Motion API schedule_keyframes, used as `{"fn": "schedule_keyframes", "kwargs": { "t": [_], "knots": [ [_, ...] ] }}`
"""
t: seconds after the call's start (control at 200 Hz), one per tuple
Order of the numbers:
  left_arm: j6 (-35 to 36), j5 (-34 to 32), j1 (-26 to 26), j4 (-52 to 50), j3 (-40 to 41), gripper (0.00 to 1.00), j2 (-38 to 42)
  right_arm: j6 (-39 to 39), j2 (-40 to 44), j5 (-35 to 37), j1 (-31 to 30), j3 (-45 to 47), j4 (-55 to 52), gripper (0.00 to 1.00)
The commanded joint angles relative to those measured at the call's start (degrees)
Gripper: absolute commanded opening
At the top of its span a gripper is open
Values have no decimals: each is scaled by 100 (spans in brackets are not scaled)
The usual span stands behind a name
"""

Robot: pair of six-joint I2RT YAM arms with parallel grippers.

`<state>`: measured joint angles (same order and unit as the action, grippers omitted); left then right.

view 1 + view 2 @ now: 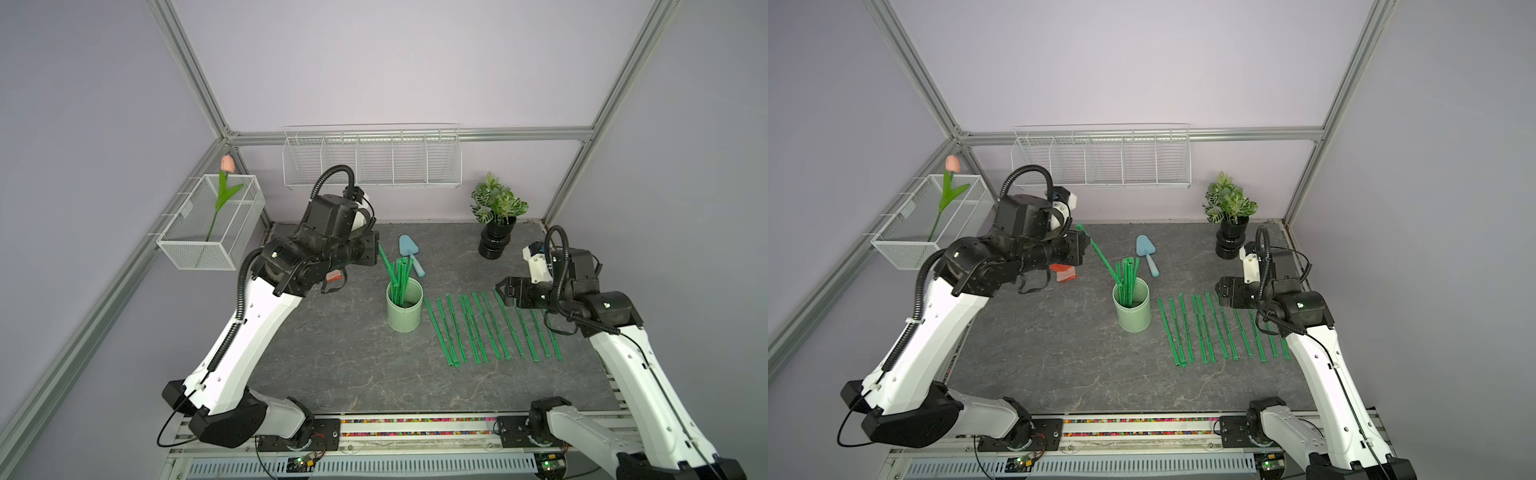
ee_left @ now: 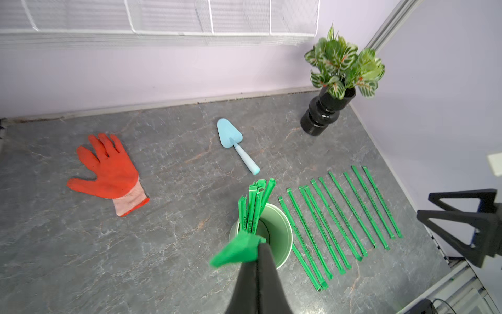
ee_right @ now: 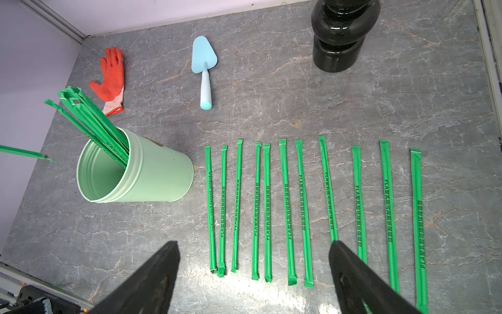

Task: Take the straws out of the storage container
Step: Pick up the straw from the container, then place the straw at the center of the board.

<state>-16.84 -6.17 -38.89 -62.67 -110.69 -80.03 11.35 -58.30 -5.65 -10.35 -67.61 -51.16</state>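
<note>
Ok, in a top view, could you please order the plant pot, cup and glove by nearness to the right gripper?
1. Nearest: plant pot, just behind the right gripper.
2. Next: cup, mid-table.
3. Farthest: glove, beneath the left arm.

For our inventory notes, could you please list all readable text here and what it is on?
"PLA", then Chinese characters I cannot read surely: on several laid-out straws.
Print on the straws in the storage container: too blurred.
Nothing else bears text.

Green straws [image 3: 287, 212], mint container [image 3: 160, 176], orange glove [image 3: 110, 78], blue trowel [image 3: 204, 59].
</note>
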Motion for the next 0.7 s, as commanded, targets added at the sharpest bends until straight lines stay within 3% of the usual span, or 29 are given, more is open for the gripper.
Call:
{"fn": "schedule_keyframes", "kwargs": {
  "t": [0.0, 0.165, 0.32, 0.5, 0.695],
  "knots": [
    [241, -429, 40, -563, -443, 0, 136, -26, -20, -88, -41, -117, -18, 89],
    [245, -516, 390, -1455, -1217, 0, -108, -36, -71, -138, -55, -168, -58, 89],
    [133, -226, 875, -2225, -1336, 0, -600, -120, -192, -138, -64, -291, -263, 89],
    [101, 543, 1129, -2275, -446, 0, -1254, -175, -219, -121, -81, -280, -506, 89],
    [143, 794, 1191, -2453, 202, 0, -2291, -243, -151, -68, -90, -256, -646, 89]
  ]
}}
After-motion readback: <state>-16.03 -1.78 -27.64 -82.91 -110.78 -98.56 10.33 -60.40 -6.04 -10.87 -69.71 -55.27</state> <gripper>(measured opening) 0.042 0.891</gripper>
